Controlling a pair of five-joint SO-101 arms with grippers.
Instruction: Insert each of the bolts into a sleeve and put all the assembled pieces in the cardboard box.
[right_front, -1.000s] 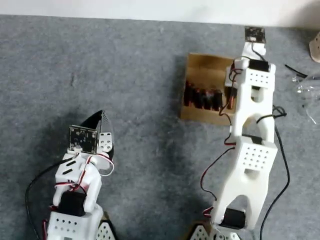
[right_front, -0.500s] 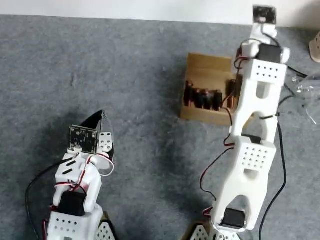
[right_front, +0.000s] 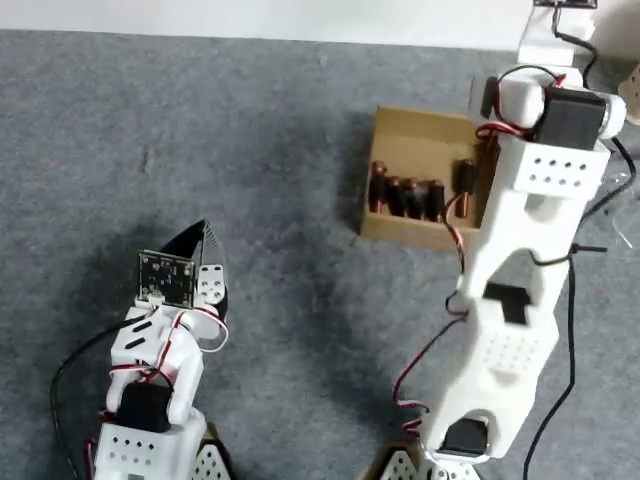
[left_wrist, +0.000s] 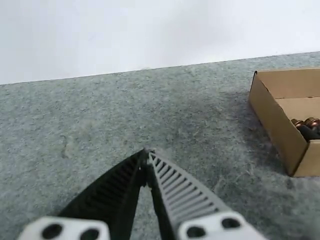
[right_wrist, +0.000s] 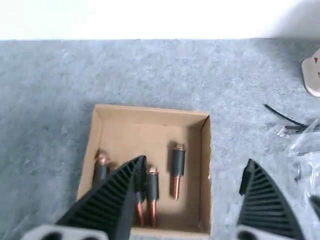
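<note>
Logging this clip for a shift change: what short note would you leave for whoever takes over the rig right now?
Left gripper: shut, empty, near the grey mat, well away from the box.
Right gripper: open, empty, hovering above the cardboard box.
Things: several bolts in sleeves lie inside the box, most in a row, one apart beside them.
Done: those pieces are assembled and boxed.
Left: probably only parking the arms. First check the mat hidden under the arms for a stray bolt or sleeve.
</note>
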